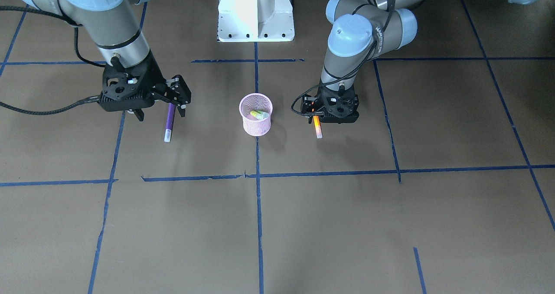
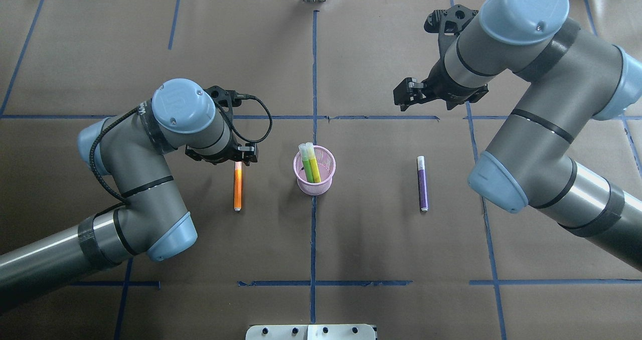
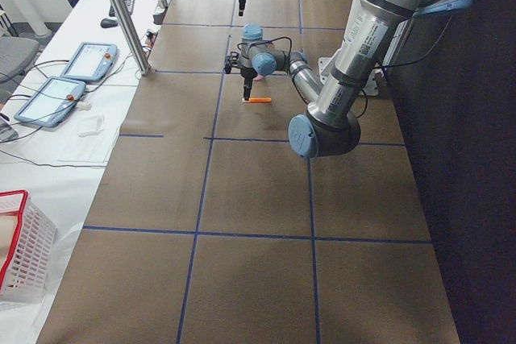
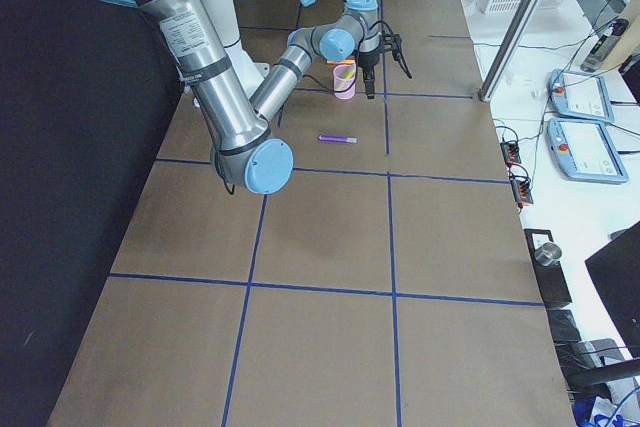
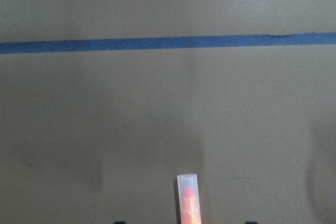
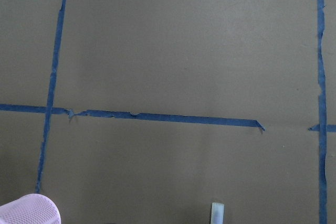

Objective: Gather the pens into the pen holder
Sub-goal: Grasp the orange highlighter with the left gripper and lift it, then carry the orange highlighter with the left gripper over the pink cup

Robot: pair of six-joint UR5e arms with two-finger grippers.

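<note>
The pink mesh pen holder [image 2: 314, 184] stands at the table's middle and holds a green pen [image 2: 315, 165] and a yellowish pen [image 2: 306, 163]. An orange pen [image 2: 237, 187] lies flat to its left. My left gripper [image 1: 323, 118] is low over that pen's far end. The left wrist view shows the pen's pale cap [image 5: 187, 198] between two spread finger tips, so the jaws are open. A purple pen [image 2: 423, 183] lies flat to the holder's right. My right gripper [image 1: 161, 112] hangs open above it, raised off the table. The right wrist view shows the purple pen's cap [image 6: 217, 212] and the holder's rim [image 6: 29, 208].
Blue tape lines [image 2: 314, 104] divide the brown table into squares. The white robot base [image 1: 256, 14] stands at the table's near edge. Both arms' elbows [image 2: 173, 234] reach over the table's near half.
</note>
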